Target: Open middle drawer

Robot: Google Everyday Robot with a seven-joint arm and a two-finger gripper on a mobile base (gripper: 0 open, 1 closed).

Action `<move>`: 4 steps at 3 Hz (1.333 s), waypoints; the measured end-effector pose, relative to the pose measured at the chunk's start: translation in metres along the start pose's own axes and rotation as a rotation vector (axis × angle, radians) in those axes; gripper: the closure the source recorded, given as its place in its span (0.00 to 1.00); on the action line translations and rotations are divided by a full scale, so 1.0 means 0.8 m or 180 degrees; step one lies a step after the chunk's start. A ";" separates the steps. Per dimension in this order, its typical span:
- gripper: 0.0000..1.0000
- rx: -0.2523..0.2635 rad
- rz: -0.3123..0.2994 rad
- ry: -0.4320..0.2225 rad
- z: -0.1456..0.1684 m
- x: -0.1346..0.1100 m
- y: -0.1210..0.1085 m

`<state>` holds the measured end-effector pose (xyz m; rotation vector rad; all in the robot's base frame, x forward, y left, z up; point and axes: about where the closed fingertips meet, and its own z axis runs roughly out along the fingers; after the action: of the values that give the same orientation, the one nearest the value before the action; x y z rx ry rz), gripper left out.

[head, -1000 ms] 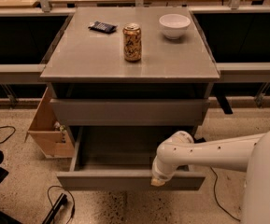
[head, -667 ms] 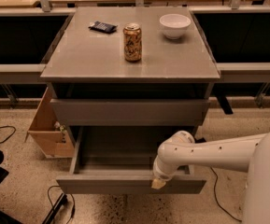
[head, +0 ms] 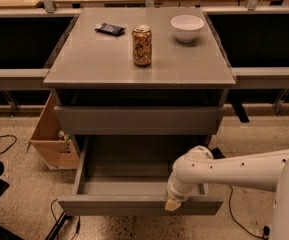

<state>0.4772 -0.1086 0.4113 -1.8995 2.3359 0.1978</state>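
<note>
The middle drawer (head: 134,186) stands pulled out from the grey cabinet, its grey box interior open to view and its flat front (head: 109,206) nearest the camera. My gripper (head: 173,204) is at the top edge of that front, right of centre, at the end of my white arm (head: 234,169), which reaches in from the right. Above it a closed grey drawer front (head: 139,120) sits under the cabinet top. Anything below the open drawer is hidden.
On the cabinet top (head: 84,64) stand a drink can (head: 142,45), a white bowl (head: 187,27) and a small dark packet (head: 110,29). A cardboard box (head: 51,139) sits on the floor at the left. Cables lie on the floor at the left and right.
The drawer has slid a little further out toward the camera, and my gripper has moved with its front edge.
</note>
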 end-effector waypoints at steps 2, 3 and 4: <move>1.00 -0.0101 -0.0002 0.0002 0.000 0.010 0.025; 1.00 -0.0205 -0.0027 -0.0025 0.001 0.022 0.048; 1.00 -0.0179 -0.0064 -0.0040 -0.003 0.018 0.050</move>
<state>0.4354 -0.1146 0.4122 -1.9405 2.3260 0.2752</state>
